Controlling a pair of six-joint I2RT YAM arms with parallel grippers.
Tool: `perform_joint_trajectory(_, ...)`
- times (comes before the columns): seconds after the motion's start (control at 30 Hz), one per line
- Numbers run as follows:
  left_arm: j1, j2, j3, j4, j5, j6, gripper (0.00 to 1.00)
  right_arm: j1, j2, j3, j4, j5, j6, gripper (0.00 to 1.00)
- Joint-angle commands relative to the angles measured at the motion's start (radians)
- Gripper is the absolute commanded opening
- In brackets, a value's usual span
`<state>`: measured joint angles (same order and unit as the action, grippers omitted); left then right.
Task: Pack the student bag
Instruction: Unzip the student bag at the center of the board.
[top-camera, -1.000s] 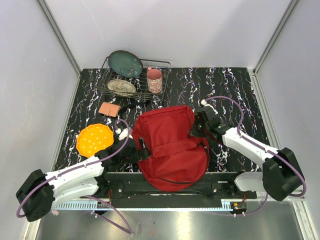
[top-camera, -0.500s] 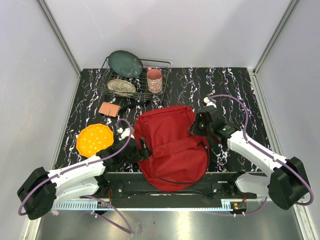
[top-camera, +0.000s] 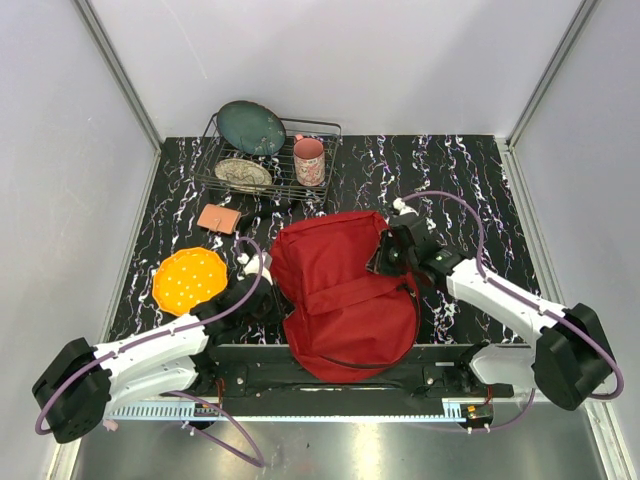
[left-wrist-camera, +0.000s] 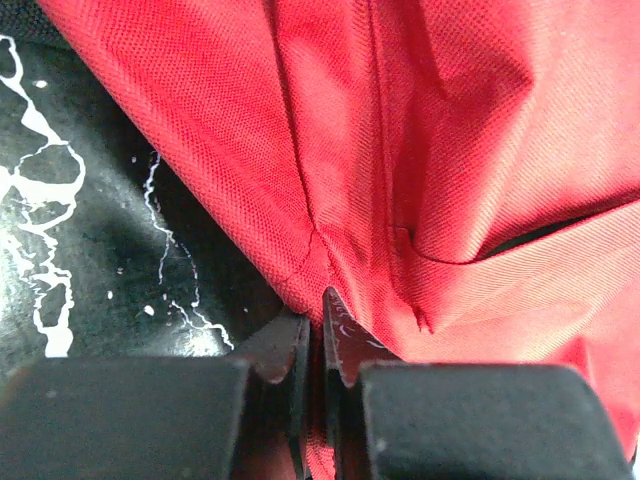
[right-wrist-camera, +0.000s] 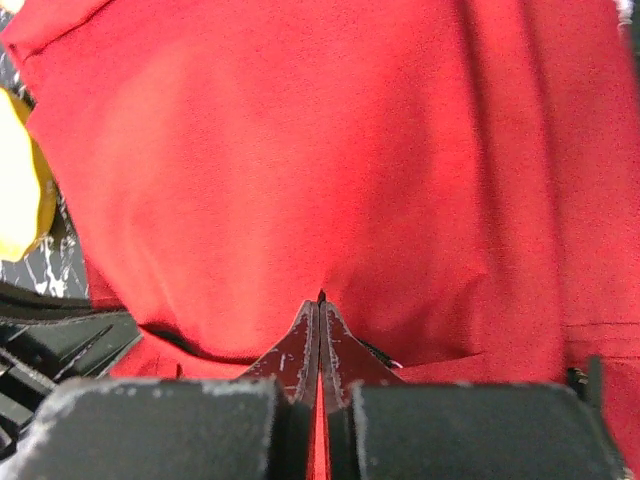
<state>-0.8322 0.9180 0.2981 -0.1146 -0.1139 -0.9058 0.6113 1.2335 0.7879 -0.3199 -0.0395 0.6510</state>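
Observation:
The student bag (top-camera: 345, 290), a big dark-red backpack, lies at the near middle of the marbled black table. My left gripper (top-camera: 278, 298) sits at its left edge. In the left wrist view, that gripper (left-wrist-camera: 315, 320) is shut on a fold of the bag's red fabric (left-wrist-camera: 450, 150), with cloth showing between the jaws. My right gripper (top-camera: 382, 258) is at the bag's upper right side. Seen from the right wrist, it (right-wrist-camera: 320, 305) is shut on nothing, just above the bag's fabric (right-wrist-camera: 300, 150), and a red strip shows between the pressed jaws.
An orange plate (top-camera: 189, 278) lies left of the bag, just beyond my left arm. At the back left stands a wire dish rack (top-camera: 213, 160) holding a green plate (top-camera: 252, 127), a patterned plate (top-camera: 243, 173) and a pink mug (top-camera: 309, 160). A small tan pad (top-camera: 219, 218) lies in front of the rack.
My left gripper has gone from wide open to shut on the bag's left edge. The right gripper, still shut, shifted slightly left and away.

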Motion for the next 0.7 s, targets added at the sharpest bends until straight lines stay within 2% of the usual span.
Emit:
perform_joint_trajectory(0.0,-0.001,-0.019,0.012,0.164,0.076,0.039,0.06,0.07,0.015,0.077,0.061,-0.027,0.016,0.0)
perform_joint_trajectory(0.27,-0.001,-0.013,0.035,0.187,0.074,0.062,0.01,0.205,0.049,0.12,0.09,0.01,0.068,0.0)
perform_joint_trajectory(0.67,-0.002,-0.021,0.053,0.214,0.094,0.085,0.0,0.344,0.224,0.255,0.14,0.035,0.11,0.0)
